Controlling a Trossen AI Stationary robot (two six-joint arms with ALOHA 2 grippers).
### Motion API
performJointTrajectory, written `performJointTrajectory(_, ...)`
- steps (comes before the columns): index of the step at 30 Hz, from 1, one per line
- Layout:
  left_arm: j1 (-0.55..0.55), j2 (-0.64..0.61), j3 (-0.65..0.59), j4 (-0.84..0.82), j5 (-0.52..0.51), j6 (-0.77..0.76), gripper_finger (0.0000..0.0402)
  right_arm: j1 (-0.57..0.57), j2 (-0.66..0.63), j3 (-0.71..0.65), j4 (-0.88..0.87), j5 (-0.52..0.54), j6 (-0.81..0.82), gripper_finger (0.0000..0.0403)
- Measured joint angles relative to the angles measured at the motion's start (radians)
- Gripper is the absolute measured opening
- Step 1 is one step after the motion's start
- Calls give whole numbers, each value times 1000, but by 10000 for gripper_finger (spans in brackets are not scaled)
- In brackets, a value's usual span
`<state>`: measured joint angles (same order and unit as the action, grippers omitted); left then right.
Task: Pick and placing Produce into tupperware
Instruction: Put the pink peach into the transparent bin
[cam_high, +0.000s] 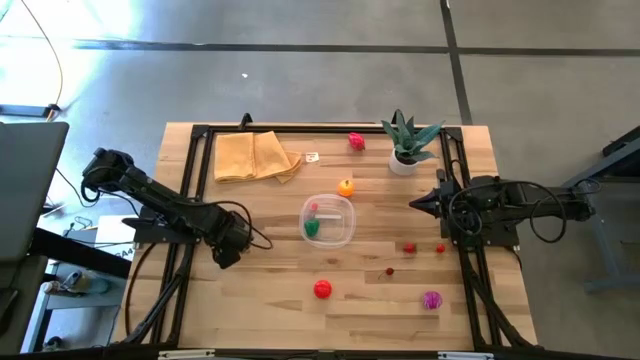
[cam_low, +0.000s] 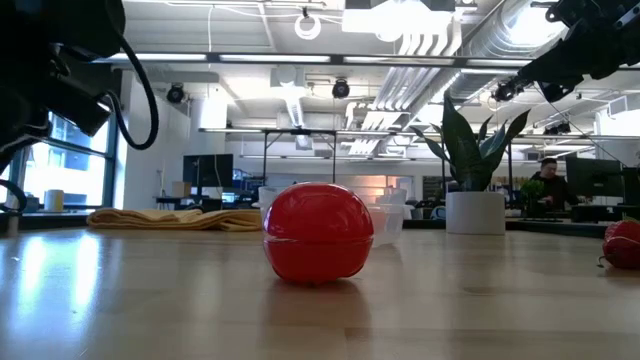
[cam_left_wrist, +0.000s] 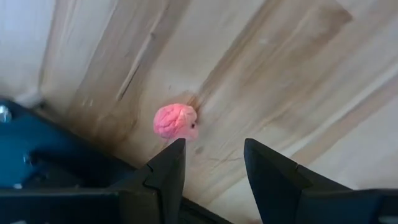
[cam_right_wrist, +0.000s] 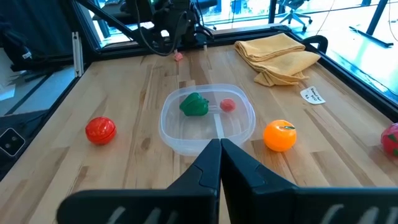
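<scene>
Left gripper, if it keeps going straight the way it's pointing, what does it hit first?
Most likely the small pink produce piece lying on the table just ahead of the left gripper, slightly off its centre line; depth is hard to judge, so the open fingers may meet wood first.

Clear tupperware (cam_right_wrist: 208, 121), green produce (cam_right_wrist: 194, 105)

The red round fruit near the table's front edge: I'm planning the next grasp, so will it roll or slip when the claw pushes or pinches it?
The red round fruit looks nearly spherical with a small contact patch, so a nudge probably rolls it. Its glossy skin suggests it may slip from a pinch off centre. It looks like light plastic, judging by the seam around it.
</scene>
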<state>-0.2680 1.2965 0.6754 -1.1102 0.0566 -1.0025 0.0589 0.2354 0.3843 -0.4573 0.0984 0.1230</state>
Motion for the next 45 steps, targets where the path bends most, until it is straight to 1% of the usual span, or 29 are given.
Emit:
performJointTrajectory(10,-1,16,0,45,-5,-306,152,0,0,0,-5,0,0,0)
performJointTrajectory(13,-1,16,0,67,-58,-404,152,0,0,0,-5,0,0,0)
performJointTrajectory(18,-1,16,0,48,-159,-486,152,0,0,0,-5,0,0,0)
performJointTrajectory(20,-1,16,-3,17,-172,-561,152,0,0,0,-6,0,0,0)
performJointTrajectory(22,-1,16,-19,26,-170,-617,152,0,0,0,-6,0,0,0)
performJointTrajectory(24,-1,16,-42,52,-169,-635,152,0,0,0,-6,0,0,0)
performJointTrajectory(29,-1,16,-88,108,-125,-682,152,0,0,0,-6,0,0,0)
performJointTrajectory(36,0,15,-89,82,-108,-711,152,0,0,0,-6,0,0,0)
performJointTrajectory(41,-1,15,-87,87,-37,-704,152,0,0,0,-6,0,0,0)
performJointTrajectory(45,-1,15,-66,43,-6,-680,152,0,0,0,-6,0,0,0)
